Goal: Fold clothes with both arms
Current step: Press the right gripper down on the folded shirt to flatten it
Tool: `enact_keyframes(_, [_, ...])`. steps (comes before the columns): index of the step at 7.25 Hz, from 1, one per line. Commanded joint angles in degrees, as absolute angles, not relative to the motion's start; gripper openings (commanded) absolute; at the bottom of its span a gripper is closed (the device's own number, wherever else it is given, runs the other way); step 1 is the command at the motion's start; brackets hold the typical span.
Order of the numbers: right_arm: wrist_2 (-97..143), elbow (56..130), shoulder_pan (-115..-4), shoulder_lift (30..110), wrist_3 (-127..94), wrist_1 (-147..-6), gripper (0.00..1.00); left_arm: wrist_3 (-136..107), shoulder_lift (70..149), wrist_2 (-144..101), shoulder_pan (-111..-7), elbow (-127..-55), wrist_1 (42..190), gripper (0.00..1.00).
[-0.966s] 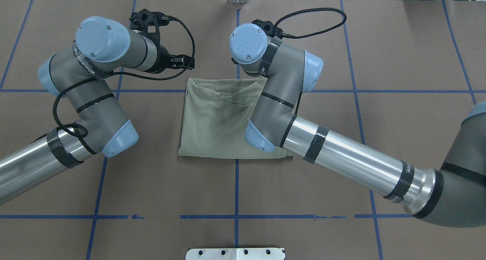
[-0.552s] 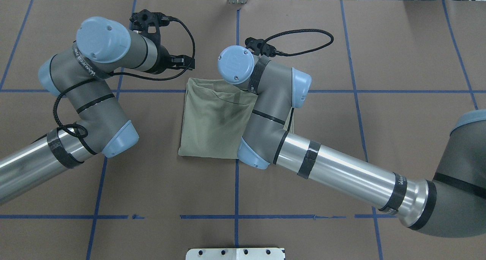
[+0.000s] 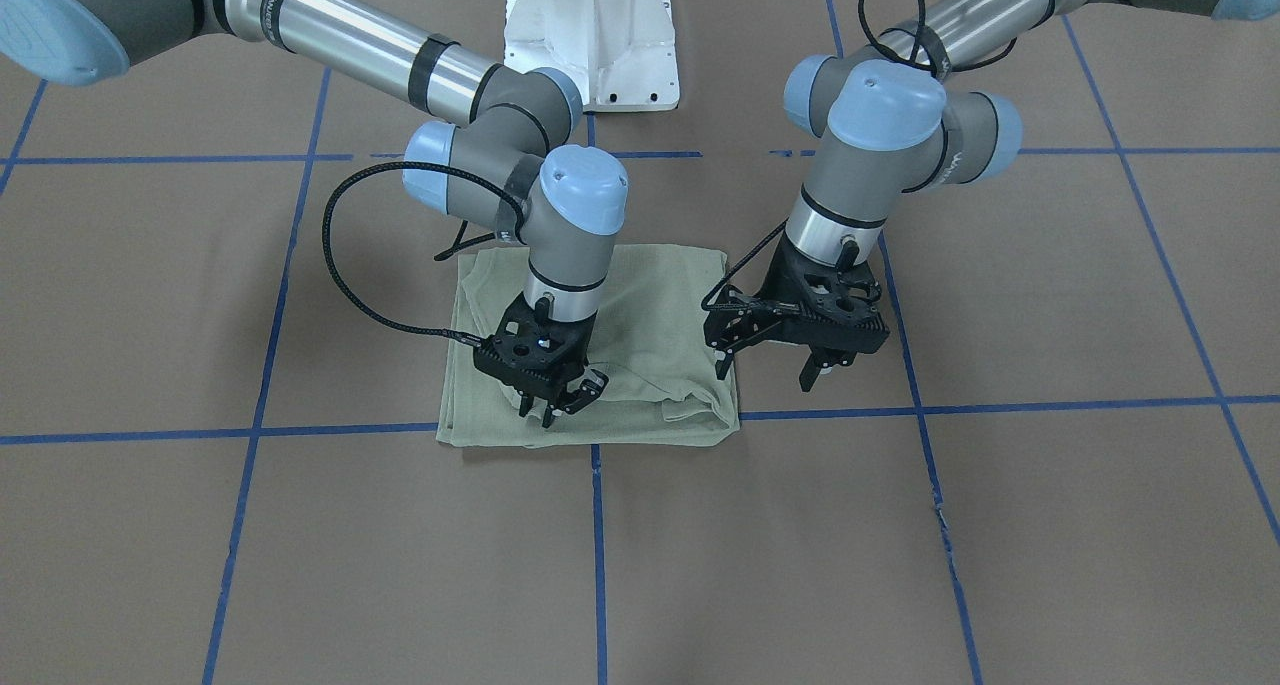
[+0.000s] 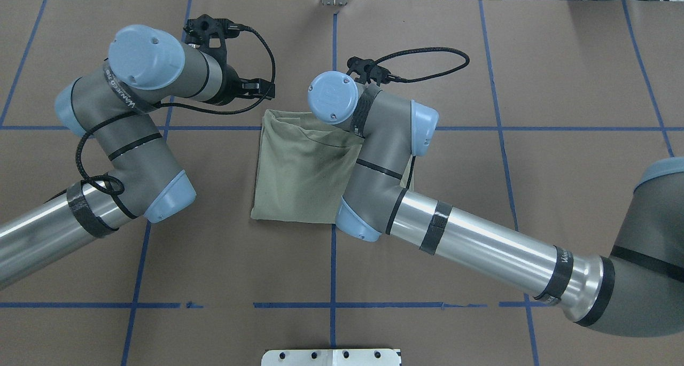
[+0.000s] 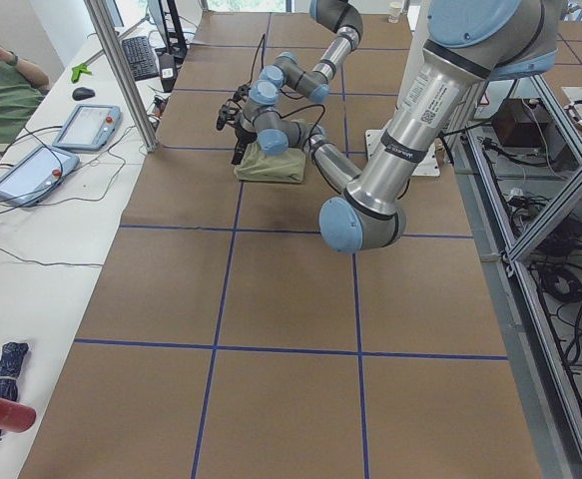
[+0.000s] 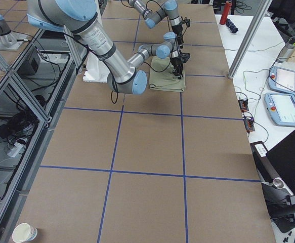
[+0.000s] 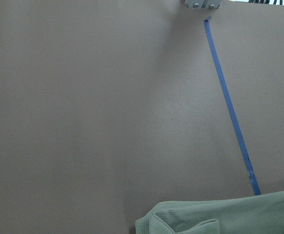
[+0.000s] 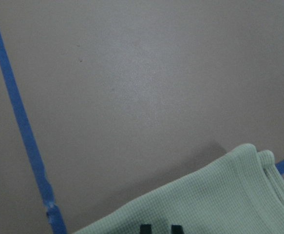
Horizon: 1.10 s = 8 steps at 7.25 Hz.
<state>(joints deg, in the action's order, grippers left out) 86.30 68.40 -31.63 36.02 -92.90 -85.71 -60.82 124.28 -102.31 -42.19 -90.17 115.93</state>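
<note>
Seems nearly done: has shirt [image 3: 655, 295] folded compact on tabletop [image 3: 300, 565]. Holds left claw [image 3: 764, 375] spread beside it; cannot tell grip of right claw [image 3: 558, 401]. Maybe needs one last fold.

From my console I count two arms, the left arm [image 3: 870, 165] and the right arm [image 3: 360, 40]. Each carries one tool, so two: left tool [image 3: 765, 375], right tool [image 3: 545, 410]. One shirt [image 3: 660, 305], one tabletop [image 3: 900, 545], one white pedestal base [image 3: 590, 35].
</note>
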Motion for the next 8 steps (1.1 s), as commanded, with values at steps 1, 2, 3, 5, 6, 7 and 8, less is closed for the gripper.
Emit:
enact_keyframes(1, [84.7, 68.4, -31.7, 36.0, -92.9, -86.9, 0.0, -60.8, 124.3, -102.3, -42.2, -90.2, 115.9, 1.0])
enact_keyframes(2, [84.1, 68.4, -32.0, 35.9, -92.8, -88.2, 0.0, -60.8, 124.3, -102.3, -42.2, -90.2, 115.8, 1.0])
enact_keyframes(3, [82.9, 68.4, -32.4, 35.9, -92.3, -90.3, 0.0, -60.8, 123.6, -102.2, -42.2, -90.2, 115.9, 1.0])
enact_keyframes(5, [81.6, 68.4, -32.8, 35.9, -92.1, -92.6, 0.0, -60.9, 123.5, -102.2, -42.2, -90.3, 115.9, 1.0])
enact_keyframes(6, [81.4, 68.4, -32.7, 36.0, -90.7, -92.6, 0.95, -60.9, 123.5, -102.2, -42.1, -90.2, 115.9, 1.0])
enact_keyframes(7, [81.0, 68.5, -32.7, 35.4, -87.9, -92.5, 1.0, -60.9, 123.5, -102.2, -42.1, -90.1, 115.9, 1.0])
enact_keyframes(8, [82.6, 69.0, -33.5, 35.2, -85.4, -92.2, 1.0, -60.8, 123.5, -102.2, -41.9, -90.1, 115.9, 1.0])
